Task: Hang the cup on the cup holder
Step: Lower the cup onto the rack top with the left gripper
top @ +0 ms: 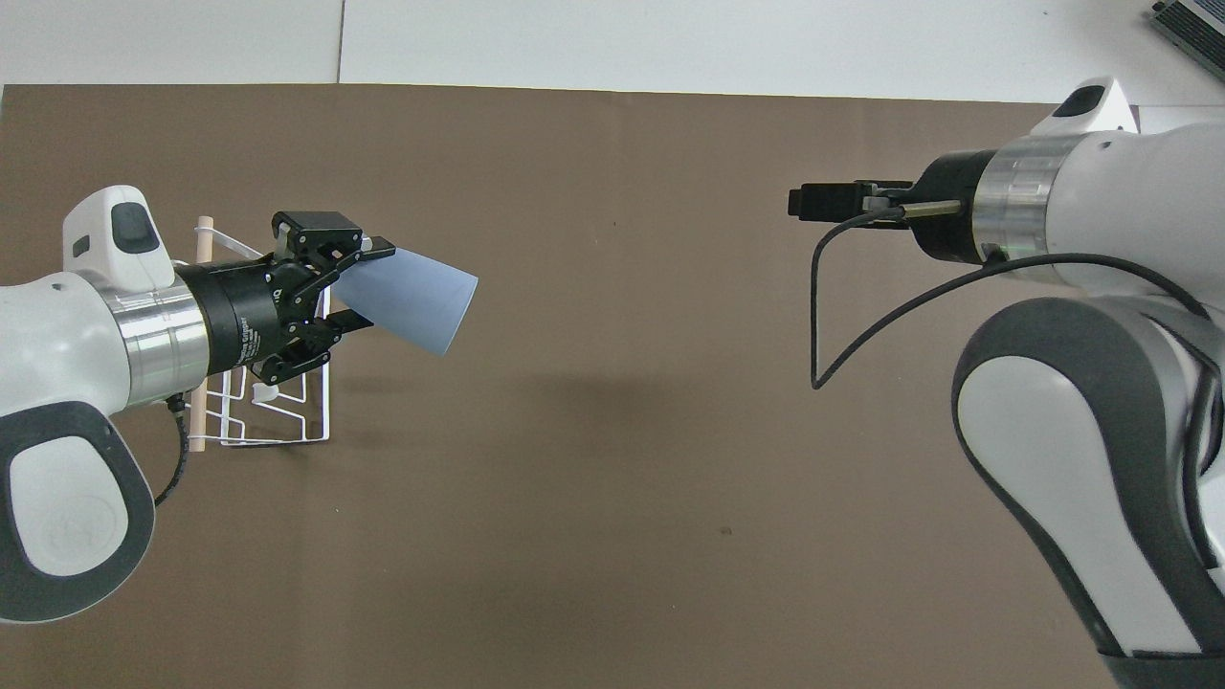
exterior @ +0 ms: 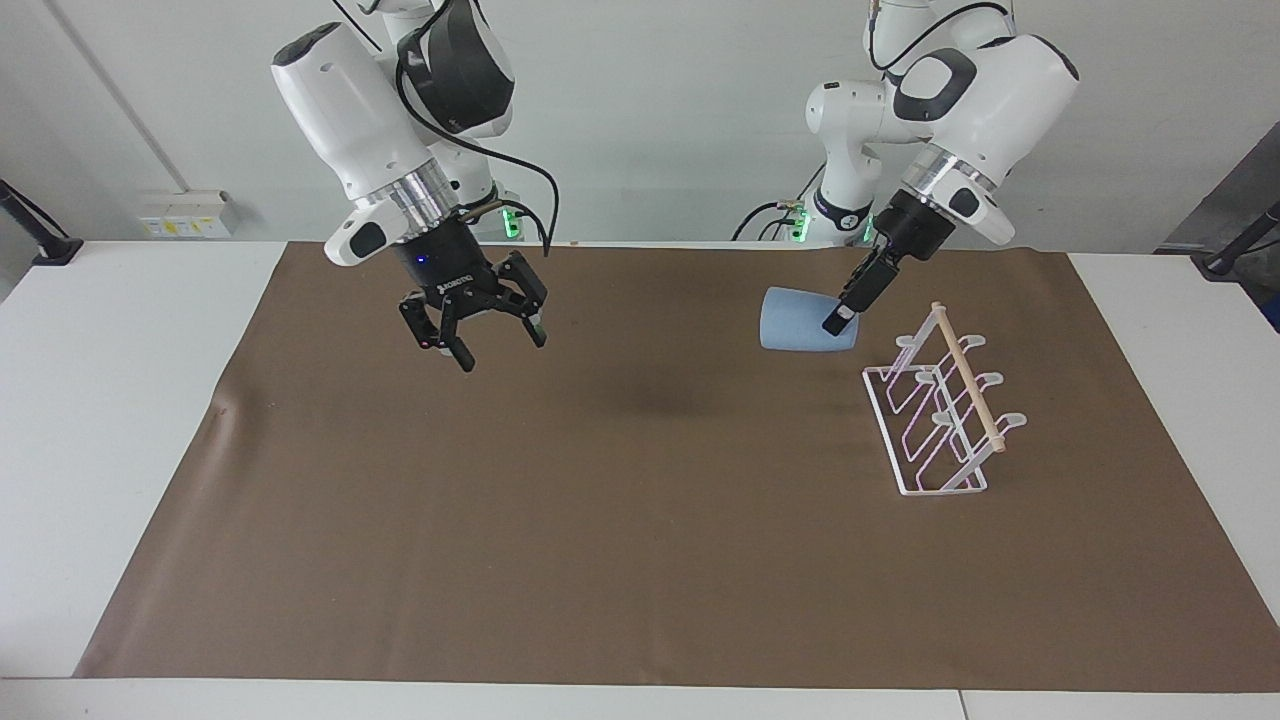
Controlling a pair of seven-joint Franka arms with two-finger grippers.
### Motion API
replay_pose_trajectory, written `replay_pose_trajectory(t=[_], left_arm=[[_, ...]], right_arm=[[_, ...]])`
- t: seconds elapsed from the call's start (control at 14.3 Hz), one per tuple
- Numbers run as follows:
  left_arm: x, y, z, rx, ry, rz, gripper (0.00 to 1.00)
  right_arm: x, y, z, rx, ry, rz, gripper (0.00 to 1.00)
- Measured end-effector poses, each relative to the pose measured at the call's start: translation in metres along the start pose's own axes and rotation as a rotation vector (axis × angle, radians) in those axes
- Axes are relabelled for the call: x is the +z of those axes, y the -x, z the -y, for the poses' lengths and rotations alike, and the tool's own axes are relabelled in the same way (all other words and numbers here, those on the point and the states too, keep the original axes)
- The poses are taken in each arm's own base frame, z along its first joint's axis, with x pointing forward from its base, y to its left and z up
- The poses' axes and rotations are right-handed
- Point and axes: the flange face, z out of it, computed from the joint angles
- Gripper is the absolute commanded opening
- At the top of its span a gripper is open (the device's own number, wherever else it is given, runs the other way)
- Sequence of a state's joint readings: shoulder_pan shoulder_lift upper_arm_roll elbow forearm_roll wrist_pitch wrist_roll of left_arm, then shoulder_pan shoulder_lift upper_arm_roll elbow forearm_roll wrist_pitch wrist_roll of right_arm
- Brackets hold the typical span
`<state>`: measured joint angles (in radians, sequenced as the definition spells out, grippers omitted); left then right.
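The left end effector [exterior: 838,322] is clamped on the base end of the light-blue cup [exterior: 797,320] & holds it in the air, on its side, rim toward the right arm's end. The cup hangs just beside the white wire cup holder [exterior: 938,412], not touching it; the holder stands on the brown mat [exterior: 620,520] of the worktop [exterior: 120,420]. The right end effector [exterior: 478,335] moves w/ fingers wide apart, holding nothing, over the mat, well apart from the cup.

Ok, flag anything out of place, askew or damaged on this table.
Nothing stands out. The cup holder stands upright on the brown mat, prongs unbent. The light-blue cup lies sideways only because the left gripper holds it in the air beside the rack. The right gripper is moving away, open and empty.
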<state>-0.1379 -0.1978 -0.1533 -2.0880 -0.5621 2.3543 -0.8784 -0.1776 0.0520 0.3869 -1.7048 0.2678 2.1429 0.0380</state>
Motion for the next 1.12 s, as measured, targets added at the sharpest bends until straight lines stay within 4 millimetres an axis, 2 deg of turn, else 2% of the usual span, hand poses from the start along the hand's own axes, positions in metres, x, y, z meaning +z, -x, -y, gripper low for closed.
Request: replay_pose_trajectory(t=[0.28, 0.49, 0.63, 0.77, 0.91, 1.12], left_arm=[[-0.01, 0.008, -0.011, 0.232, -0.127, -0.153, 0.0], [-0.019, 0.002, -0.014, 0.346, -0.199, -0.226, 0.0], [-0.027, -0.018, -0.008, 0.384, -0.217, -0.253, 0.0], [-0.038, -0.042, -0.003, 0.407, -0.222, -0.312, 0.0], [-0.042, -0.062, -0.001, 0.427, -0.203, -0.363, 0.0], [-0.023, -0.085, 0.002, 0.479, -0.197, -0.434, 0.0]], right_arm=[[-0.068, -0.001, -0.028, -0.06, 0.188, 0.144, 1.0], [-0.1, 0.006, -0.073, -0.05, 0.288, 0.252, 1.0], [-0.111, 0.012, -0.109, 0.002, 0.309, 0.299, 1.0], [-0.118, 0.022, -0.134, 0.053, 0.319, 0.344, 1.0], [-0.117, 0.032, -0.149, 0.085, 0.321, 0.38, 1.0], [-0.104, 0.041, -0.159, 0.102, 0.32, 0.418, 1.0]])
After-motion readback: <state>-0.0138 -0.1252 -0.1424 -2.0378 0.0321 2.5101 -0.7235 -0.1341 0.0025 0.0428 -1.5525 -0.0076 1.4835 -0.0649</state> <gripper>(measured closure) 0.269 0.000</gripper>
